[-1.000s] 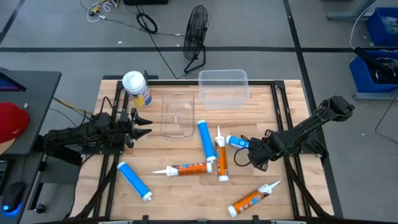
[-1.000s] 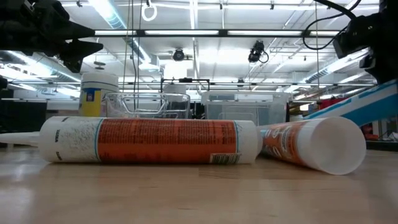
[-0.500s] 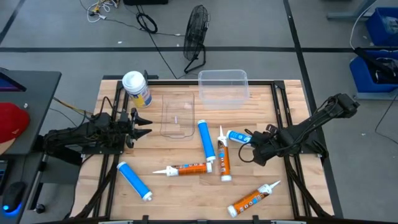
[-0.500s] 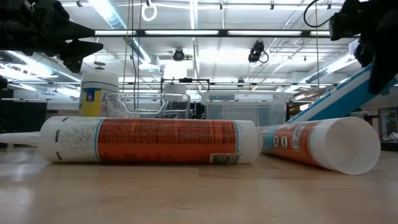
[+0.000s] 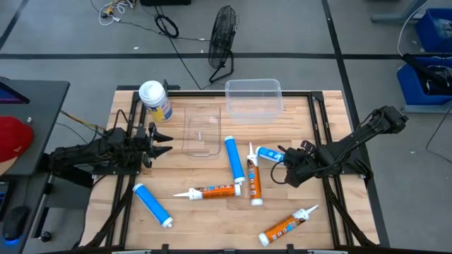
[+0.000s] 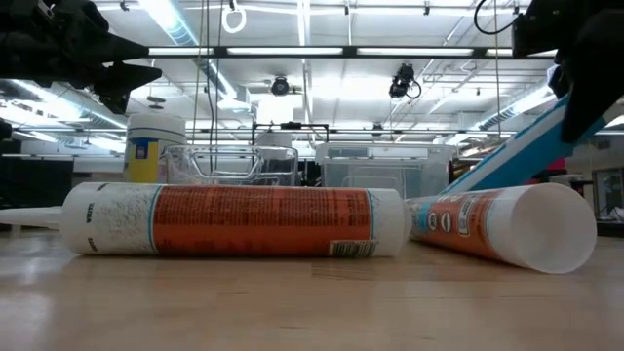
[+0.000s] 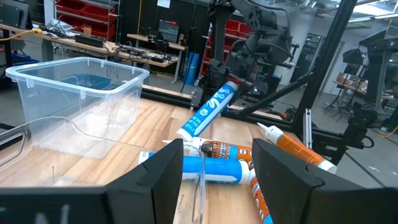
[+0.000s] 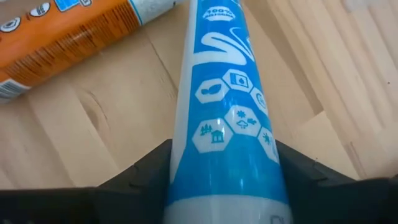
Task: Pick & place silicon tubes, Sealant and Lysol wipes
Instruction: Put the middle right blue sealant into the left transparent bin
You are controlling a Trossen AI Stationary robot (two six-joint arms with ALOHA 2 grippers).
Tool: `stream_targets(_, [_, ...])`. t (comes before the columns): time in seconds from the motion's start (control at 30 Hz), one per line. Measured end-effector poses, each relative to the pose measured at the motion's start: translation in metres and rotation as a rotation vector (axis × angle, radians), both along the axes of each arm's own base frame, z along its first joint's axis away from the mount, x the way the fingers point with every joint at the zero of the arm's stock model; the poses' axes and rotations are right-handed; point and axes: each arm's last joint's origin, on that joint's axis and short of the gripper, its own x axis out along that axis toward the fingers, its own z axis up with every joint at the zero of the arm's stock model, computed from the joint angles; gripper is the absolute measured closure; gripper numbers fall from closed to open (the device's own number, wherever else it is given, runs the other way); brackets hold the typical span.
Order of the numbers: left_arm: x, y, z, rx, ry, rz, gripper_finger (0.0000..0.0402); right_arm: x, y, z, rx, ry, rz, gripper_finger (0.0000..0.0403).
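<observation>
Tabletop (image 5: 212,212) of light wood carries everything. At the far left the left tool (image 5: 164,140) hangs over the wood with its fingers apart and nothing between them. Just behind it, at the back left corner, the wipes canister (image 5: 155,101) stands upright with its white lid on. A blue tube (image 5: 152,205) lies near the front, and an orange tube (image 5: 209,190) lies to its right. A clear flat lid (image 5: 200,131) and a clear box (image 5: 253,97) are toward the back. Farther right a second blue tube (image 5: 234,161) lies beside a second orange tube (image 5: 251,176). The right tool (image 5: 284,159) is clamped on a tilted blue tube (image 5: 270,156), one end lifted. A third orange tube (image 5: 286,226) lies at the front right.
</observation>
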Motion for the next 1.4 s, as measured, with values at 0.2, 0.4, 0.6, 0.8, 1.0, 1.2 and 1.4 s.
stream_targets(0.2, [0.0, 0.0, 0.0, 0.0, 0.0, 0.0, 0.0204, 0.0, 0.0, 0.0, -0.022, -0.024, -0.019, 0.02])
stream_targets(0.4, [0.0, 0.0, 0.0, 0.001, 0.003, 0.0, 0.0204, 0.002, -0.001, 0.001, -0.064, -0.063, -0.017, 0.02])
stream_targets(0.6, [0.0, 0.0, 0.0, 0.0, 0.003, 0.0, 0.0204, 0.01, 0.001, 0.023, -0.159, -0.169, 0.007, 0.02])
stream_targets(0.8, [0.0, 0.0, 0.0, 0.0, 0.003, 0.0, 0.0204, 0.015, 0.008, 0.053, -0.219, -0.285, 0.053, 0.02])
stream_targets(1.0, [0.0, 0.0, 0.0, 0.0, 0.003, 0.0, 0.0204, 0.014, 0.016, 0.057, -0.268, -0.361, 0.062, 0.02])
stream_targets(1.2, [0.0, 0.0, 0.0, 0.001, 0.001, 0.0, 0.0204, 0.013, 0.025, 0.064, -0.36, -0.497, 0.073, 0.0202])
stream_targets(1.4, [0.0, 0.0, 0.001, 0.001, -0.009, 0.0, 0.0204, 0.013, 0.033, 0.07, -0.433, -0.597, 0.072, 0.0202])
